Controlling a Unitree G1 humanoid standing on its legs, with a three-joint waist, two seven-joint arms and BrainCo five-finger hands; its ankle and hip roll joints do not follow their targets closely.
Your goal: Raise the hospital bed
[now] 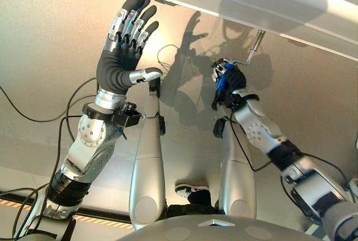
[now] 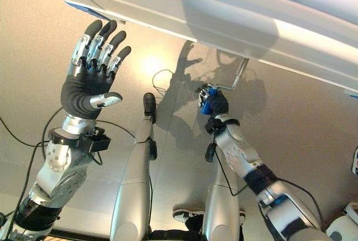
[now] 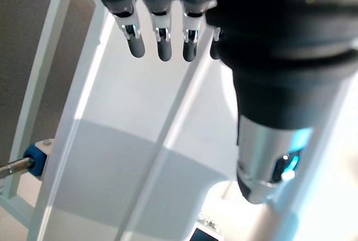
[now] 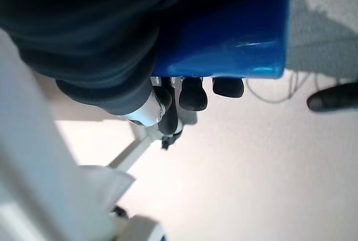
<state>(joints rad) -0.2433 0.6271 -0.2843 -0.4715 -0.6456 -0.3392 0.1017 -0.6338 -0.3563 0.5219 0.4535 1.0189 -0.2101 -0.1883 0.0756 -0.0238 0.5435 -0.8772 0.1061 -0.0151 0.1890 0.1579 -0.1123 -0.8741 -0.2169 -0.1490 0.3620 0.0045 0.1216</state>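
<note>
Right of centre, the right hand (image 1: 228, 79) has its fingers (image 4: 193, 94) curled round the blue crank handle (image 4: 224, 39), placed to wind. Upper left, the left hand (image 1: 120, 51) is open, idle. Across the top runs the hospital bed (image 2: 235, 12), the crank's metal arm (image 2: 238, 78) reaching beneath it.

Blue crank handle (image 4: 229, 42), silver crank rod (image 1: 255, 47), white bed frame (image 2: 235, 14).

Right hand (image 1: 228, 79) grips the blue crank handle (image 1: 221, 82) under the white bed frame (image 1: 246, 0); left hand (image 1: 126, 42) is raised, fingers straight.
</note>
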